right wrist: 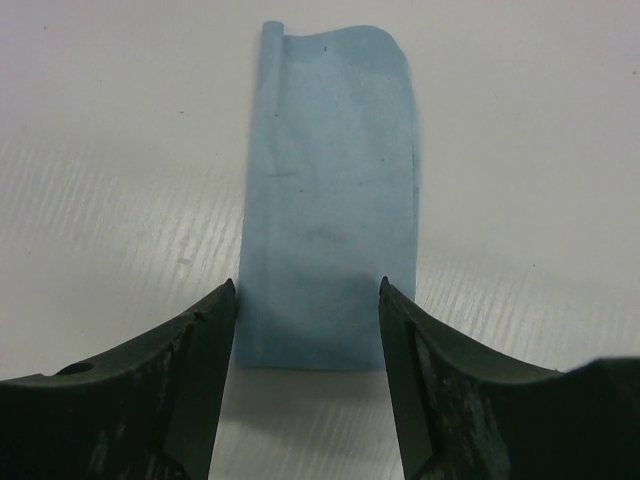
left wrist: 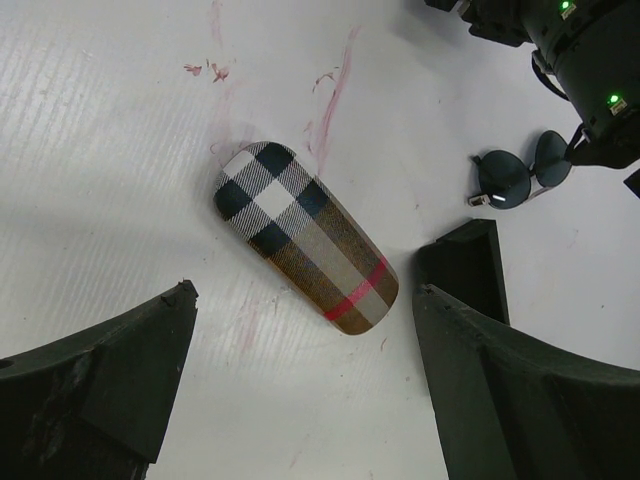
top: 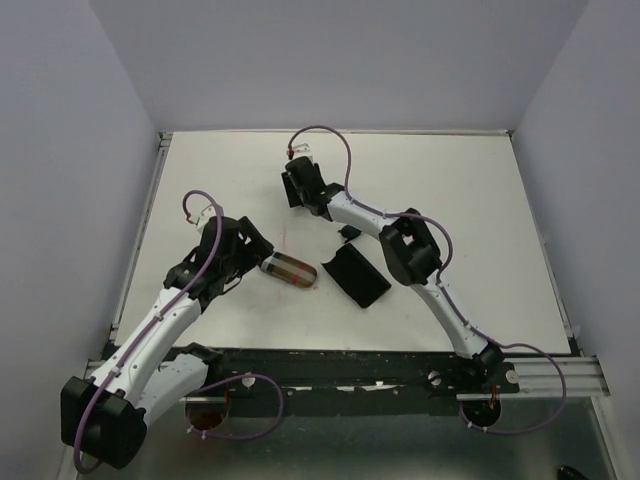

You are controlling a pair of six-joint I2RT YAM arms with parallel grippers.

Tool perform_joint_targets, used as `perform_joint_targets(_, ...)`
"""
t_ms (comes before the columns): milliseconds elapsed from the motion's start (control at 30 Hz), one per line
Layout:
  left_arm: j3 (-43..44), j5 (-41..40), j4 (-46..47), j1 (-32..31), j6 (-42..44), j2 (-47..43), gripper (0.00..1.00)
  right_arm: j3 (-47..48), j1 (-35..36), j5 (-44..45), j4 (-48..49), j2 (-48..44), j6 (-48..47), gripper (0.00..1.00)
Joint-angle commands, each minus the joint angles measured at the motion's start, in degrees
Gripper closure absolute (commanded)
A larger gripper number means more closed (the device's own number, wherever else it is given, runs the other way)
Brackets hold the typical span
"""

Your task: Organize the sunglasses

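Item count on the white table (top: pixel 480 200): one pair of black-framed sunglasses (top: pixel 348 233), two cases, one cloth. The cases are a plaid case (top: pixel 290 270) in tan and black and a plain black case (top: pixel 355 275); the cloth is a blue cloth (right wrist: pixel 330 200), seen only in the right wrist view.

Position of the sunglasses: near the middle of the table, just beyond the far end of the black case and close beside the right arm's forearm; free of both grippers; the left wrist view shows two dark round lenses (left wrist: pixel 525 175). The plaid case lies just left of the black case with a gap between them; faint red marks (left wrist: pixel 335 90) streak the table beyond it.

Left arm: extended forward and inward from its base; left gripper (top: pixel 255 255) poised above the plaid case; fingers (left wrist: pixel 100 380) spread wide, the case framed between them in the wrist view; contact cannot be determined.

Right arm: bent at the elbow and reaching leftward across the centre to the far part of the table; right gripper (top: pixel 300 190) pointed down at the cloth; fingers (right wrist: pixel 170 390) parted, one at each long edge of the cloth's near end; nothing pinched.
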Motion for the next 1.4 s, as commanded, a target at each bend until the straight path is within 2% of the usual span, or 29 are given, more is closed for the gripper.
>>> perform_joint_targets(0,1.4,1.42,1.25,0.62,0.87,0.66,0.02,-5.67,2.21,2.19,-5.02,-1.33,-6.16,0.33)
perform_joint_targets(133,1.67,2.12,1.42,0.97,1.13,1.54,0.01,-12.08,3.62,-2.63,-5.46,-4.84,-6.96,0.32)
perform_joint_targets(300,2.19,2.65,1.07,1.59,1.4,2.42,0.01,-23.23,3.88,-9.41,-2.57,-12.3,-3.45,0.32)
perform_joint_targets(400,2.37,3.26,0.98,1.68,1.4,2.68,0.01,-27.47,3.88,-8.81,1.91,-16.0,-3.27,0.32)
perform_joint_targets(567,2.11,3.97,1.34,1.85,1.49,2.77,0.01,-25.81,3.88,-2.23,8.5,-17.42,-0.73,0.37)
perform_joint_targets(667,2.19,3.97,1.42,1.85,1.66,2.77,0.01,-22.04,3.62,1.29,11.67,-14.97,0.51,0.41)
perform_joint_targets(767,2.19,4.23,0.99,2.03,1.84,2.68,0.01,-12.31,3.01,3.41,11.07,-8.48,-0.36,0.46)
perform_joint_targets(833,2.11,4.41,0.9,2.2,1.93,2.16,0.01,-4.66,2.74,4.38,7.3,-3.82,-1.51,0.49)
perform_joint_targets(900,1.67,4.49,1.25,2.29,2.01,1.45,0.01,-0.95,2.74,4.29,5.53,-0.99,-3.52,0.5)
perform_joint_targets(1100,1.67,3.88,0.98,2.99,1.93,1.36,0.01,-2.25,2.48,5.88,5.7,1.21,-5.73,0.54)
perform_joint_targets(1267,2.02,4.14,0.81,3.35,1.93,1.98,0.01,-4.88,2.48,2.28,5.53,0.69,-5.82,0.63)
perform_joint_targets(1367,2.28,4.06,0.72,3.43,1.84,2.15,0.01,-8.13,2.48,0.96,6.22,-0.62,-5.38,0.76)
